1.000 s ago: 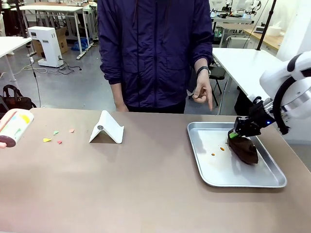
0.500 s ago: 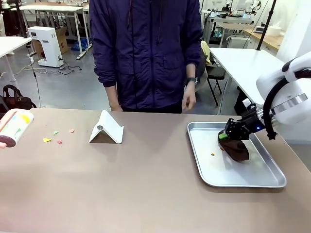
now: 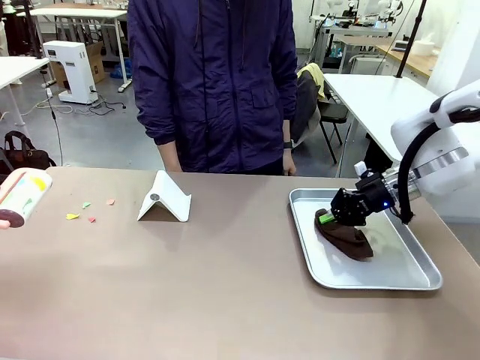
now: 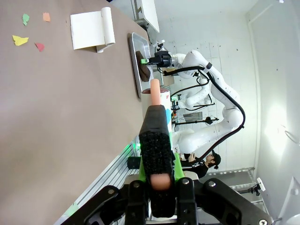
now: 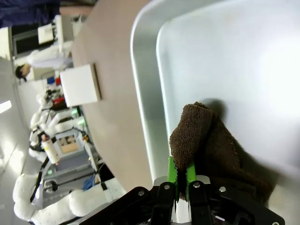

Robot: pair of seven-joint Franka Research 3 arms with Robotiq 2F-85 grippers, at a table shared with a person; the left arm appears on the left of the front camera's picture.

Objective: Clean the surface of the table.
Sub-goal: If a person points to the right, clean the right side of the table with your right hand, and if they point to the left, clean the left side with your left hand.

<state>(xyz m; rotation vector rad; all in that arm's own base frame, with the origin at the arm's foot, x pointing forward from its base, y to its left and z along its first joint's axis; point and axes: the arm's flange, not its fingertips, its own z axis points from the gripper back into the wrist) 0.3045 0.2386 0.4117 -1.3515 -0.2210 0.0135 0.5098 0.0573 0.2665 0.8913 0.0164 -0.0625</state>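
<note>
The brown surface [image 3: 225,292] fronts a workshop, with a person [image 3: 214,82] at its far edge. Coloured scraps [image 3: 88,210] and a white folded stand [image 3: 165,197] lie on it. Its metal tray [image 3: 390,283] holds a brown cloth [image 3: 349,240], which the right end effector [image 3: 328,218] is pinching. The left end effector [image 4: 157,117] clamps a lint roller [image 3: 24,196].

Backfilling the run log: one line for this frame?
right hand: shut on brown cloth, on tray | left hand: shut on lint roller | paper scraps: on table
</note>
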